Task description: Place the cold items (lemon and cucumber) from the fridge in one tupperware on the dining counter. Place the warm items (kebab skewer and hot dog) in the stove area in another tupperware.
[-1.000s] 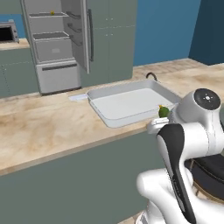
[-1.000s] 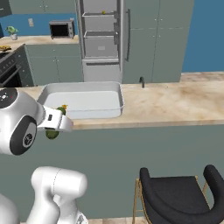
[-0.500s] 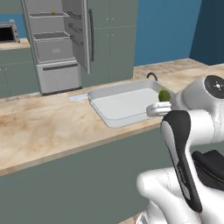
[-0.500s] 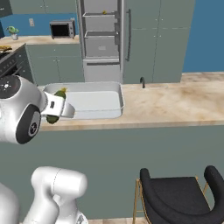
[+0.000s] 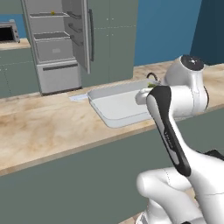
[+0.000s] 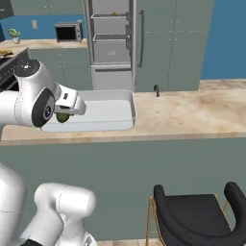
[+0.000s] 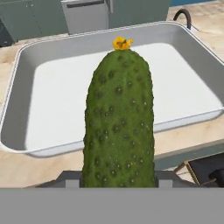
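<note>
My gripper is shut on the cucumber, a bumpy dark green one with a yellow blossom tip. It points at the grey tupperware on the dining counter, above the container's near rim. From the right base view the cucumber pokes out under the hand at the tupperware's left front corner. From the left, the arm covers the hand beside the tupperware. A small yellow lemon lies on the top shelf of the open fridge. Kebab skewer and hot dog are out of view.
A dark curved faucet stands on the counter behind the tupperware's right corner. The stove and a microwave sit at the far left. A black chair is below the counter on the right.
The hand has risen and moved forward with the cucumber, from the counter's near edge to the tupperware's near rim. The grip has stayed the same.
</note>
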Controlling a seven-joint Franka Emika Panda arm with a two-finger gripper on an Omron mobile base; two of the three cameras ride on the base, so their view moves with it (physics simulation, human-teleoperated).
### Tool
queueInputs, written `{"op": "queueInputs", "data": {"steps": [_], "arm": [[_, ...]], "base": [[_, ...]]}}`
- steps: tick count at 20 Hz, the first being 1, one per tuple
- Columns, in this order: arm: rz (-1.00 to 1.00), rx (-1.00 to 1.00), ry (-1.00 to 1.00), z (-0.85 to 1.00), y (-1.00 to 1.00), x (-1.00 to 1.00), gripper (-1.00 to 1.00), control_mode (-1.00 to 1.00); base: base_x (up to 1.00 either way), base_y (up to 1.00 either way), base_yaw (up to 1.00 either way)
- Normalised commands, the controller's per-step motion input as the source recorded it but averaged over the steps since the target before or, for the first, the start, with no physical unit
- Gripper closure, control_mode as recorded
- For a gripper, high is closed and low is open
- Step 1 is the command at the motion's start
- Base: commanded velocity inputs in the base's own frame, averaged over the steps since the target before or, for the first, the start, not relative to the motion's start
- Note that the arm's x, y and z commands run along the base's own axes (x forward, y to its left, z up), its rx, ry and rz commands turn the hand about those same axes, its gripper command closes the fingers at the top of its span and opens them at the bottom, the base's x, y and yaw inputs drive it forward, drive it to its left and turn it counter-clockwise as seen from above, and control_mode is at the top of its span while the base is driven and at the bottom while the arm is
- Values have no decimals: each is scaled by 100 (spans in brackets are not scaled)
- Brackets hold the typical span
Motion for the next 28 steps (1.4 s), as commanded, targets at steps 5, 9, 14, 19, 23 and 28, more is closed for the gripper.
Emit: {"op": "queueInputs", "data": {"steps": [5,9,14,19,23,28], "arm": [[6,0,5,-16,2,51,100,-100],[6,2,3,-15,0,46,100,-100],[3,1,1,-11,2,42,100,-100],[2,0,5,-22,9,40,100,-100],[2,0,4,-31,12,36,100,-100],[0,0,1,-27,10,35,100,-100]], "base": [[0,0,0],[0,0,0],[0,0,0],[0,0,0],[0,0,0],[0,0,0]]}}
